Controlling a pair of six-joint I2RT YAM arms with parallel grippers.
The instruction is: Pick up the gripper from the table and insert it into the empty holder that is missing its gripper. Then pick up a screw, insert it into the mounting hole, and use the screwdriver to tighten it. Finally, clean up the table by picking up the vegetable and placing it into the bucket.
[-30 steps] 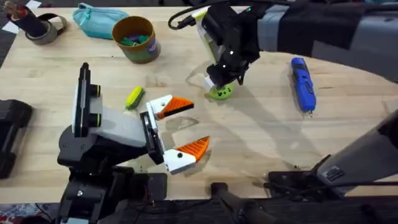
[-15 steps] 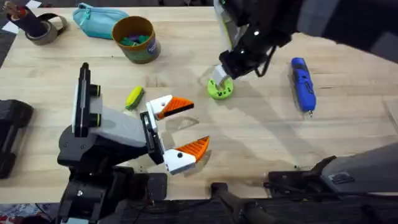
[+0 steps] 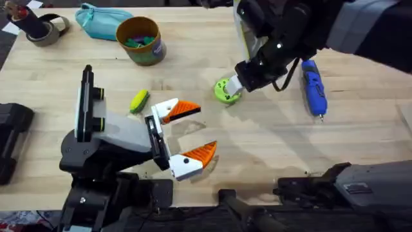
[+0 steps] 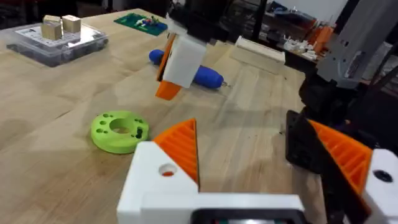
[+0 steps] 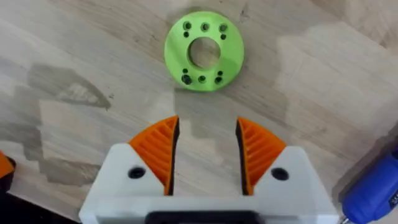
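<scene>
The disc (image 3: pixel 225 91), lime-green w/ a center hole and small holes round its face, lay flat on the table (image 3: pixel 270 148) near mid-table, nothing holding it. The right gripper (image 3: pixel 239 82) sat just beside the disc on its far-right side, low over the wood; in the right wrist view its 2 orange pads (image 5: pixel 159 152) stood apart w/ bare wood between them, and the disc (image 5: pixel 203 50) was ahead of the tips, not between them. The left gripper (image 3: pixel 185 132) hung above the near-left part of the table, its 2 orange fingers (image 3: pixel 183 108) spread wide w/ nothing in them. From the left wrist cam the disc (image 4: pixel 120 130) showed ahead of those fingers, w/ the right gripper's white-and-orange finger tip (image 4: pixel 177 62) above and beyond it.

The screwdriver (image 3: pixel 313 86), bright blue, lay on the table to the right of the disc, tip toward the near edge, apart from the right arm. The vegetable (image 3: pixel 138 100), yellow w/ green sides, lay left of the left gripper's upper finger. The bucket (image 3: pixel 139 40) stood upright toward the far-left, w/ colored bits inside. A teal pouch (image 3: pixel 100 20) lay just beside it, and a tape roll (image 3: pixel 44 29) at the far-left corner.
</scene>
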